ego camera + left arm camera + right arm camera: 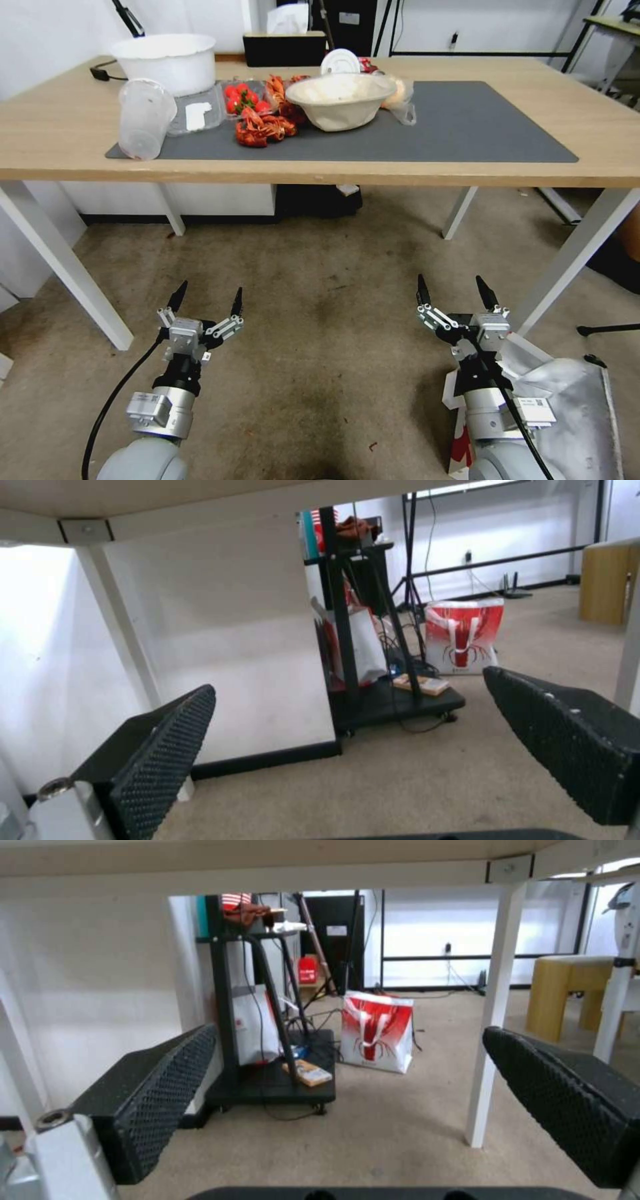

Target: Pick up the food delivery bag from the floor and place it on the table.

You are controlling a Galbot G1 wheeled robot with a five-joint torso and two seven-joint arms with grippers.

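While both my arms hang low over the carpet (320, 347), nothing is held.
My left gripper (207, 303) and right gripper (457, 290) stand with jaws apart; the food delivery bag (573, 413) lies beside my right arm, below the table (60, 127).

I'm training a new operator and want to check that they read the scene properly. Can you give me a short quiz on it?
1. True or false: the food delivery bag already stands on the table.
2. Fill in: the left gripper and the right gripper, both low over the floor, have their fingers ____.
3. The bag lies closest to: A) the left gripper, B) the right gripper, C) a bowl on the table.

Key: 1 false, it is on the floor; 2 open; 3 B.
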